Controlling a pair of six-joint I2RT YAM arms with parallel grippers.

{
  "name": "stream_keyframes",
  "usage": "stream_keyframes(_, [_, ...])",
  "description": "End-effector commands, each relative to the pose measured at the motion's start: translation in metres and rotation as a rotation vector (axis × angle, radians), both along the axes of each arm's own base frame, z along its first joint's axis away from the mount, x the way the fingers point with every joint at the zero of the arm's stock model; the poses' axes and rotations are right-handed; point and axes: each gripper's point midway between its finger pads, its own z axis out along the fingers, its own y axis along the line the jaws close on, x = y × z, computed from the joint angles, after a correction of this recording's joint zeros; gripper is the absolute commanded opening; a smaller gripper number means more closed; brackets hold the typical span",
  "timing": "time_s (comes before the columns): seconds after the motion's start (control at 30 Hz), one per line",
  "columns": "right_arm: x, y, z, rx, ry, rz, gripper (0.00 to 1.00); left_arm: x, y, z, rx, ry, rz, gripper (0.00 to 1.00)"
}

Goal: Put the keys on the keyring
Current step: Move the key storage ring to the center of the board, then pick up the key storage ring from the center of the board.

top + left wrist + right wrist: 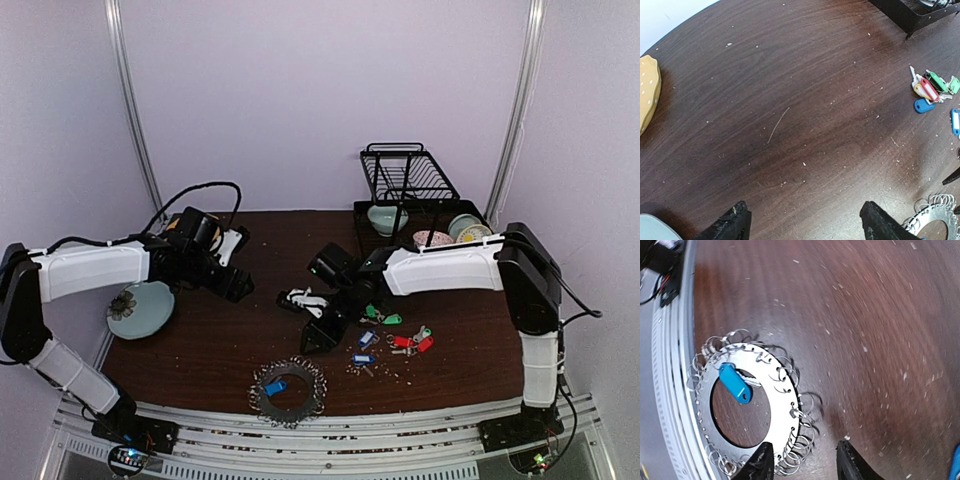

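No legible text or number; tags on the keys (926,90) are too small.

The keyring (288,388) lies flat on the dark brown table (200,340), at its near edge. One blue-tagged key (274,386) lies across the keyring's central opening. The right gripper (318,338) hangs just behind and right of the keyring, tips angled down towards it; jaw spacing is not resolvable. The loose keys (395,338), tagged green, red and blue, lie scattered right of the keyring and slightly behind it, apart from it. The left gripper (238,288) sits well behind and left of the keyring. A pale blue-grey plate (150,310) lies far left of the keyring. A black dish rack (405,185) holding crockery stands well behind and right of the keyring.
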Motion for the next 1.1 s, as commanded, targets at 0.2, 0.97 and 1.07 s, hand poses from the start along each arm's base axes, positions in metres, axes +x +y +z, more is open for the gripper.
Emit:
stream_keyframes(0.2, [0.002, 0.009, -0.006, 0.152, -0.028, 0.415, 0.34, 0.005, 0.004, -0.005, 0.014, 0.005, 0.002, 0.79])
stream_keyframes(0.97, [-0.015, 0.012, -0.039, -0.044, 0.174, 0.256, 0.25, 0.008, 0.009, 0.006, -0.017, -0.006, 0.014, 0.79])
stream_keyframes(1.07, [-0.014, 0.013, -0.039, -0.047, 0.176, 0.243, 0.21, 0.009, 0.009, 0.006, -0.025, -0.002, 0.013, 0.79])
